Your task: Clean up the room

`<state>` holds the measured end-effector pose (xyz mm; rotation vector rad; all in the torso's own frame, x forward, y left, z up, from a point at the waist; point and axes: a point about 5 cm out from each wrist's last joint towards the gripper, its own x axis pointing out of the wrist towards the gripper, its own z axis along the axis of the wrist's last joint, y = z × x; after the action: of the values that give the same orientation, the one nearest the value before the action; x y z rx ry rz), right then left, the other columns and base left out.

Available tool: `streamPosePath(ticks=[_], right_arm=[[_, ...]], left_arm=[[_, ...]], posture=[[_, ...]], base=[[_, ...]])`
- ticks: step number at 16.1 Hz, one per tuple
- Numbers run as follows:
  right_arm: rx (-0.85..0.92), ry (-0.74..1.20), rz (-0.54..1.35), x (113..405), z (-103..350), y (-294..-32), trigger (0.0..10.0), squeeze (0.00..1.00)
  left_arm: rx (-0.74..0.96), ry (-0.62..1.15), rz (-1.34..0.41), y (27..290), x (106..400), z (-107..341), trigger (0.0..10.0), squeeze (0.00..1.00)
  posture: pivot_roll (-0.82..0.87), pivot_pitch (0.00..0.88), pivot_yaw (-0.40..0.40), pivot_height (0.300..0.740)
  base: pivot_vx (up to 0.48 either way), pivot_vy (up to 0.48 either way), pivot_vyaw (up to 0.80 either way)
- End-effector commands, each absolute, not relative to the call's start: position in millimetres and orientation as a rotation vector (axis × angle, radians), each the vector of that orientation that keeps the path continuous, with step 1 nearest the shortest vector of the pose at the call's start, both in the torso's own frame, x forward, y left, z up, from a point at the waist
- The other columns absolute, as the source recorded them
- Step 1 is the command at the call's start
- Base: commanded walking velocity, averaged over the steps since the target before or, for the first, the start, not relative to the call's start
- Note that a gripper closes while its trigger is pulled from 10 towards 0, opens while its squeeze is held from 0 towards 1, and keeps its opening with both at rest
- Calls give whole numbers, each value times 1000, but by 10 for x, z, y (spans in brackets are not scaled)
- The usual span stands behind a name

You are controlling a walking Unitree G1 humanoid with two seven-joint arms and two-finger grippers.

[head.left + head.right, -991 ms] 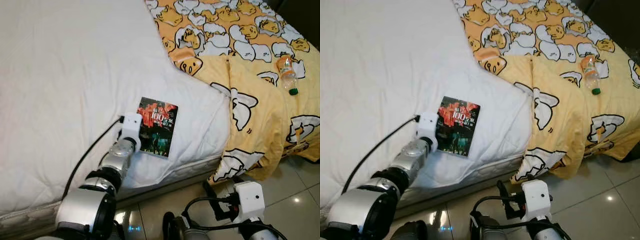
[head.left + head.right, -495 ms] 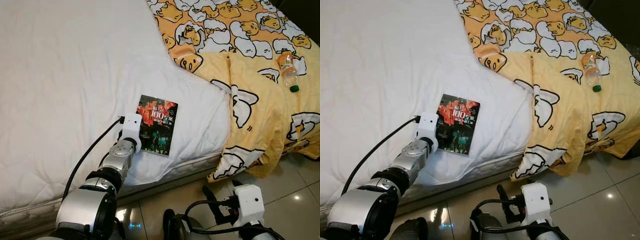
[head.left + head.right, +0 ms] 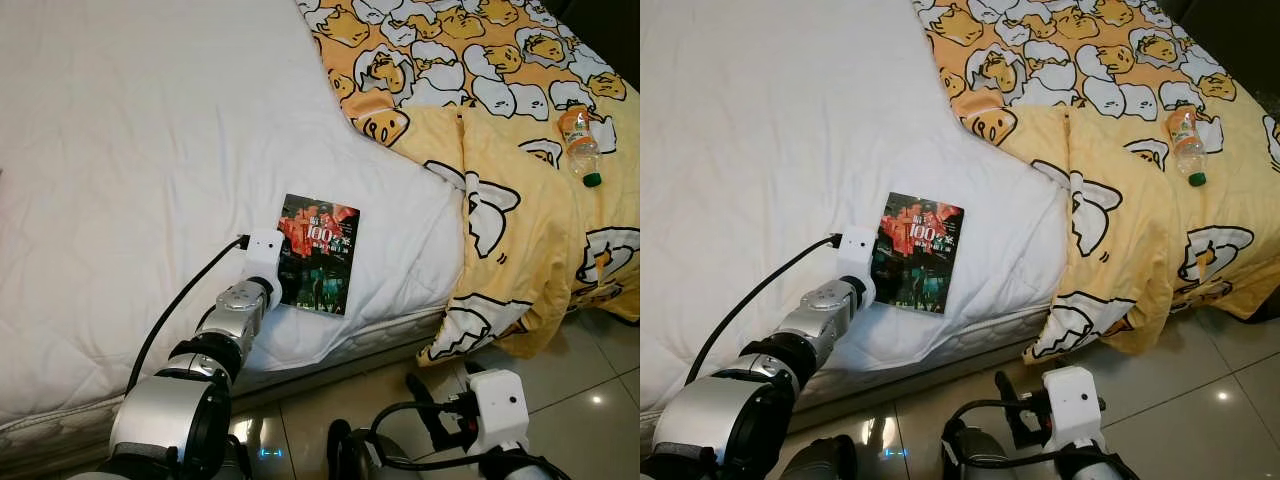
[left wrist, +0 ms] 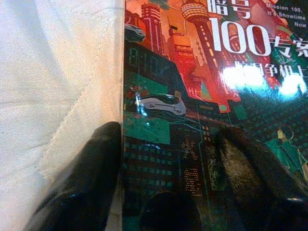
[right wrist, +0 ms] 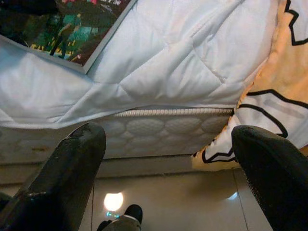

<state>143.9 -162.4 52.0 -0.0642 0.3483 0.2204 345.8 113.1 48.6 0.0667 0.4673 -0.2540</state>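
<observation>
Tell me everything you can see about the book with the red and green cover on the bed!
The glossy paperback book lies flat, face up, on the white quilted mattress cover near the bed's edge. Its cover shows a red city with towers, a white car, dark green lower parts and a big white "100". The left gripper is at its left edge, open, one black finger beside its edge, the other on the cover.

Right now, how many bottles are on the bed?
1. The bottle lies on its side on the yellow blanket, far to the right of the book. Others could be hidden under the blanket.
</observation>
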Motion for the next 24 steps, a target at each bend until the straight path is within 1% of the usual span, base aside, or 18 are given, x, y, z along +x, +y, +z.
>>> streamPosePath(ticks=[1, 4, 10, 12, 17, 18, 19, 20, 21, 22, 24], right_arm=[[-87, 370, 206, 1425, 500, -1670, 10000, 0], [-89, 367, 202, 1435, 497, -1675, 10000, 0], [-95, 360, 197, 1464, 497, -1687, 10000, 0], [-95, 359, 192, 1472, 496, -1691, 10000, 0], [-92, 349, 185, 1536, 480, -1692, 10000, 0], [-90, 342, 183, 1577, 469, -1683, 10000, 0], [-82, 312, 181, 1694, 472, -1652, 10000, 0], [-76, 296, 176, 1775, 471, -1638, 10000, 0], [-75, 293, 175, 1793, 469, -1636, 10000, 0], [-71, 268, 170, 1920, 469, -1615, 10000, 0], [-70, 250, 166, 2025, 469, -1606, 10000, 0]], left_arm=[[81, 582, -303, 1059, 3305, 282, 0, 0], [81, 591, -302, 1070, 3298, 271, 0, 0], [42, 595, -358, 966, 3255, 242, 0, 0], [-19, 587, -361, 928, 3273, 272, 0, 0], [-276, 504, -344, 875, 3425, 490, 0, 0], [-343, 463, -345, 883, 3484, 581, 0, 0], [-471, 380, -346, 937, 3585, 747, 0, 0], [-511, 351, -337, 988, 3627, 811, 0, 0], [-519, 348, -335, 999, 3635, 821, 0, 0], [-520, 304, -328, 1082, 3688, 910, 0, 0], [-506, 271, -312, 1164, 3731, 981, 0, 0]], posture=[[-189, 207, -96, 736], [-192, 195, -92, 736], [-198, 179, -88, 736], [-198, 182, -85, 736], [-178, 171, -73, 736], [-166, 157, -64, 736], [-143, 127, -48, 736], [-128, 106, -39, 736], [-128, 106, -39, 736], [-101, 67, -22, 736], [-84, 38, -7, 736]], base=[[0, 0, 0], [0, 0, 0], [0, 0, 0], [0, 0, 0], [0, 0, 0], [0, 0, 0], [0, 0, 0], [0, 0, 0], [0, 0, 0], [0, 0, 0], [0, 0, 0]])
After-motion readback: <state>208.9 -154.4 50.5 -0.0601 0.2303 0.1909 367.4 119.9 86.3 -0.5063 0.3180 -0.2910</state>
